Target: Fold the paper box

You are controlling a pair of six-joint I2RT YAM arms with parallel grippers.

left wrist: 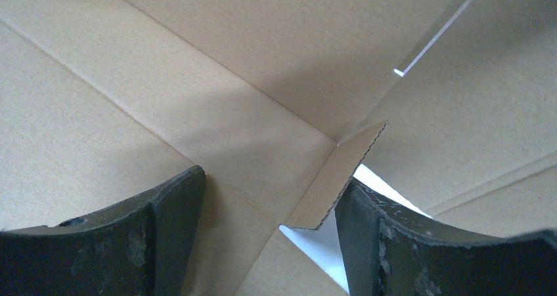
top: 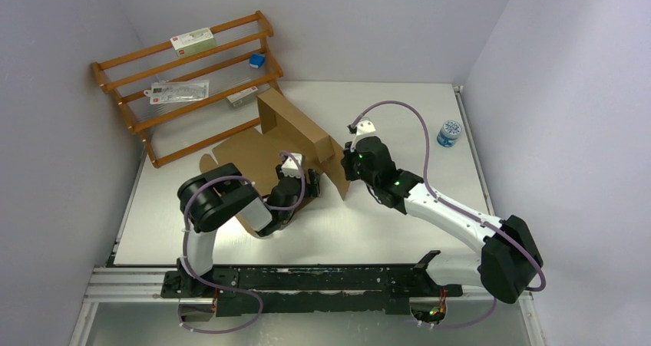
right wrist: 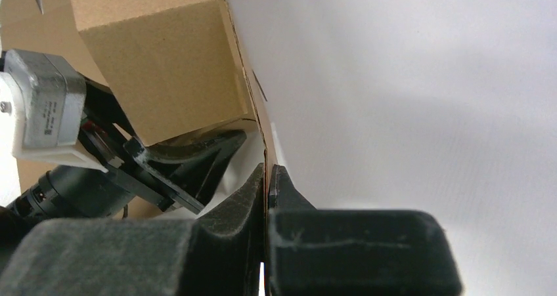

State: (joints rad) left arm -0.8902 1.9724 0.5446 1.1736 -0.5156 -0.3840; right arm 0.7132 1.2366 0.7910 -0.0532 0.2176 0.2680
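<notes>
The paper box [top: 295, 127] is plain brown cardboard, partly folded, with one long wall raised at a slant across the middle of the table. My right gripper [top: 347, 162] is shut on the near end of that wall; in the right wrist view the thin card edge [right wrist: 265, 145] runs straight into the closed gripper [right wrist: 267, 178]. My left gripper [top: 301, 179] reaches inside the box and is open. Seen from the left wrist, its fingers [left wrist: 164, 230] straddle a crease of the box floor [left wrist: 230, 79], with a small upturned flap [left wrist: 341, 178] close to the right finger and nothing gripped.
A wooden rack [top: 184, 77] holding a few packets and a blue block leans at the back left. A small blue-and-white container [top: 450, 132] stands at the right, near the wall. The arms' mounting rail [top: 307, 281] runs along the near edge.
</notes>
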